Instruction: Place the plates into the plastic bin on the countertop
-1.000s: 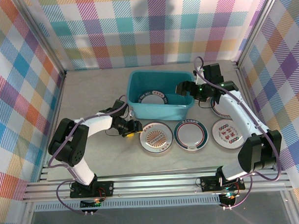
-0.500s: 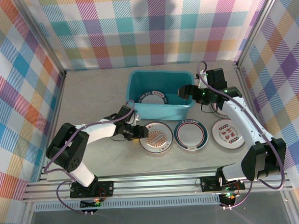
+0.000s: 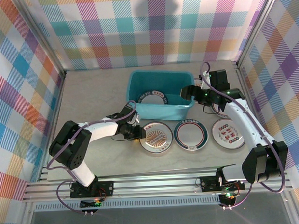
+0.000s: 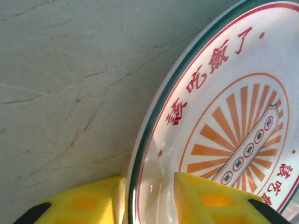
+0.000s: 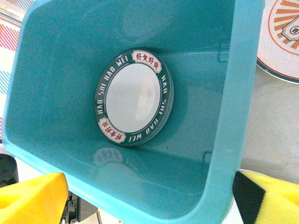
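One sunburst plate sits rim-first inside the left gripper, half closed, grip unclear; the plastic bin lies just beyond it, under the wide-open, empty right gripper.

Dark-rimmed plate: "HAO SHI HAO WEI" round rim. Sunburst plate: red Chinese characters.
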